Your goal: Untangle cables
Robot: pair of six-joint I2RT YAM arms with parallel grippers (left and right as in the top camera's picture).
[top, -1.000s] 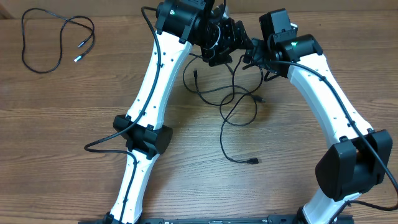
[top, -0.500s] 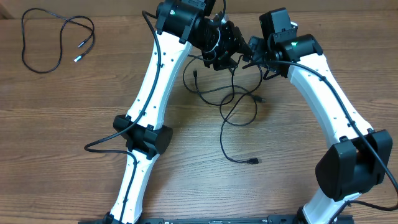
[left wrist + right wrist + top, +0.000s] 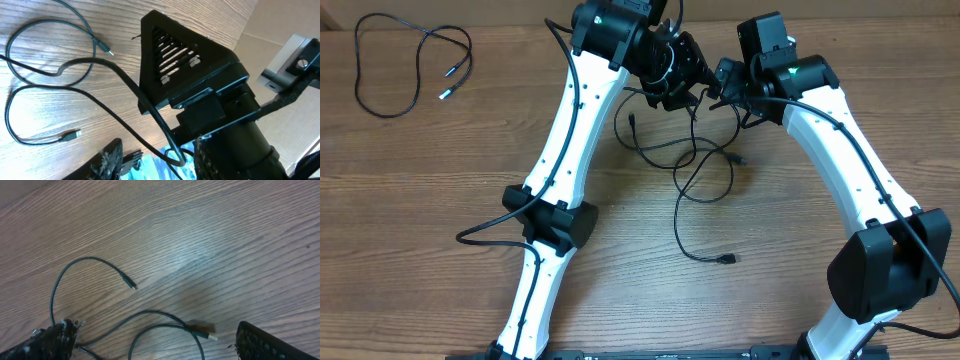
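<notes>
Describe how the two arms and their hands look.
The left arm and right arm have white links, black joints, and a black cable along each. A green light shows near each wrist. The left hand and right hand are black.

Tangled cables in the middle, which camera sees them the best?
The overhead view. It shows the whole bunch of tangled cables, right down to the loose plug. The left wrist view shows only some loops. The right wrist view shows just a few strands.
</notes>
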